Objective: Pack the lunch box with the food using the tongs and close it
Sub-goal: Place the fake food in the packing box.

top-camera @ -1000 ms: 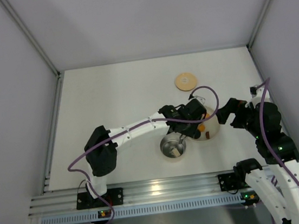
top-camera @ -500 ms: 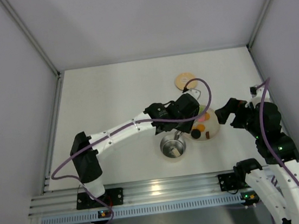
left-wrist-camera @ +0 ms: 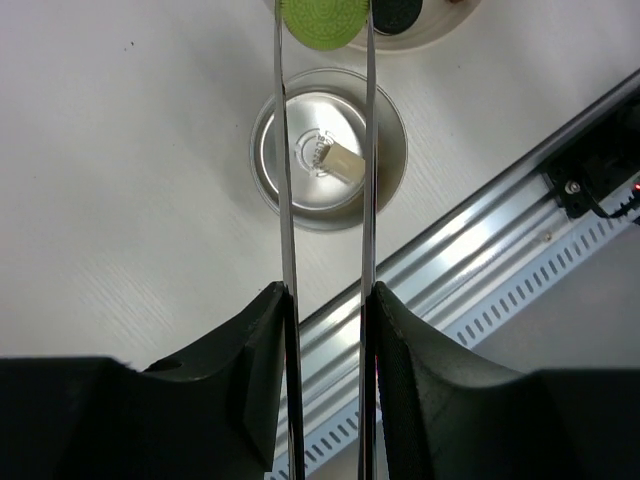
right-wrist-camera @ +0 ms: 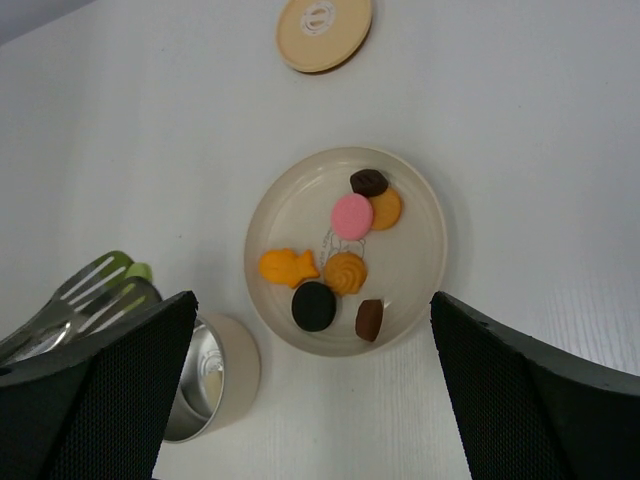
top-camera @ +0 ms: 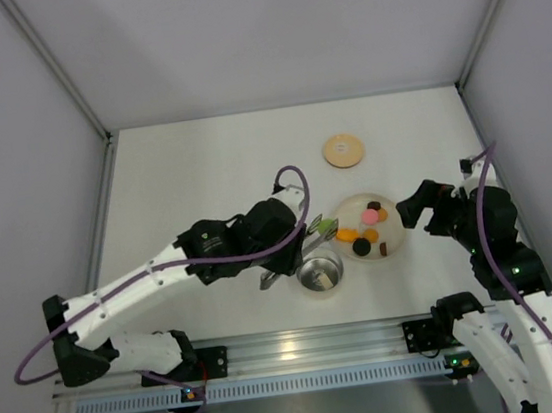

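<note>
- Your left hand (left-wrist-camera: 327, 295) was closed narrow on the tongs (left-wrist-camera: 283, 200), with both thin arms pressed between its fingers.
- The tong tips pinched a green ball (left-wrist-camera: 320, 18) at the top edge of the left wrist view, just past the far rim of the lunch box (left-wrist-camera: 327, 148).
- The lunch box stood open on the tabletop (top-camera: 202, 175), low and centre in the overhead view, with one small pale piece (left-wrist-camera: 338, 160) lying inside it.
- Just to its upper right sat the cream plate (right-wrist-camera: 425, 250); you could not tell whether the two touched.
- The plate carried a pink round (right-wrist-camera: 351, 216), a black round (right-wrist-camera: 314, 305), three orange pieces (right-wrist-camera: 288, 266) and two brown bits (right-wrist-camera: 369, 318), all grouped near its middle.
- The wooden lid (top-camera: 343, 150) lay flat by itself above the plate in the overhead view, well apart from the box.
- Your right hand (top-camera: 405, 213) hung at the right of the plate with its fingers spread wide, holding nothing.
</note>
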`<act>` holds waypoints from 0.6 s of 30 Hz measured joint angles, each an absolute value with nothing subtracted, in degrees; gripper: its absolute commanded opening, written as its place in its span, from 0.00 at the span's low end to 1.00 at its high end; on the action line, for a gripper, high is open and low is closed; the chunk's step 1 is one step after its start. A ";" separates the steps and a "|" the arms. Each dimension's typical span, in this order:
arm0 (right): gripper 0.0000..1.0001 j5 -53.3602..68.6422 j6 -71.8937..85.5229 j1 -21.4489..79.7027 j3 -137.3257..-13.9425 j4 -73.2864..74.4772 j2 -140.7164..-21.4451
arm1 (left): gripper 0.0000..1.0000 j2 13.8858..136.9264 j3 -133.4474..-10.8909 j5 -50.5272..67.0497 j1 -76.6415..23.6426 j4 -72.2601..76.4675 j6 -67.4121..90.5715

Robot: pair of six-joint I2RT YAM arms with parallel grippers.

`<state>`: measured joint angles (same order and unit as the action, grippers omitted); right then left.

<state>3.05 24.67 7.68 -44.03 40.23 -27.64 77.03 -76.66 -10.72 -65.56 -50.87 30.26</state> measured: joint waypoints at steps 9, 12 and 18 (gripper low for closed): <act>0.99 3.03 24.67 7.68 -43.97 40.12 -29.06 | 0.38 65.49 -69.19 -7.73 -66.24 -55.64 31.97; 1.00 2.94 24.64 7.68 -43.94 40.14 -29.06 | 0.38 65.58 -65.63 -6.85 -66.81 -56.01 32.49; 1.00 2.63 24.62 7.68 -43.94 40.14 -29.04 | 0.45 66.28 -64.05 -5.76 -67.75 -56.16 32.91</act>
